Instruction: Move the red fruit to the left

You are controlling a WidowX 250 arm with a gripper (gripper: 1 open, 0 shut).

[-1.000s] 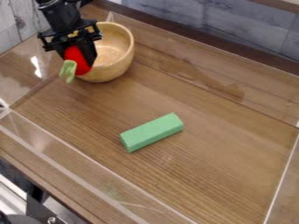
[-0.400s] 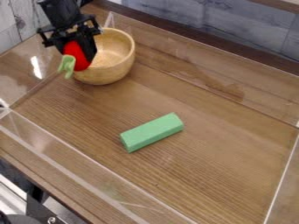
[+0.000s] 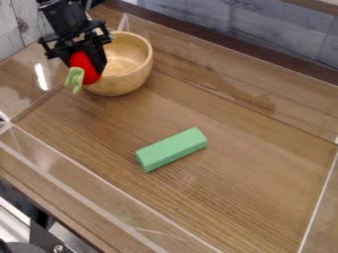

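Here, high at the worktop's upper-left corner, you hold the red fruit [image 3: 85,65] in the black gripper [image 3: 79,46], its fingers closed around the glossy body and its pale green leafy cap pointing down toward the worktop [image 3: 251,128]. Your catch hangs at the left side of the wooden bowl [image 3: 126,65], overlapping its rim in the view; whether the two touch, you cannot tell. Well apart from them, the green rectangular block [image 3: 172,149] lies at an angle on the brown surface, nearer the worktop's lower edge than your gripper is.Carefully, you hold the red fruit [image 3: 85,65] in the black gripper [image 3: 79,46] near the worktop's upper-left corner, the fingers closed around its glossy body and its pale green leafy cap pointing toward the lower left. Your catch appears at the left side of the wooden bowl [image 3: 126,65], overlapping its rim in the view; whether the two touch, you cannot tell. Well apart from them, the green rectangular block [image 3: 172,149] lies at a slant on the brown worktop [image 3: 251,128], nearer the lower edge than your gripper is.
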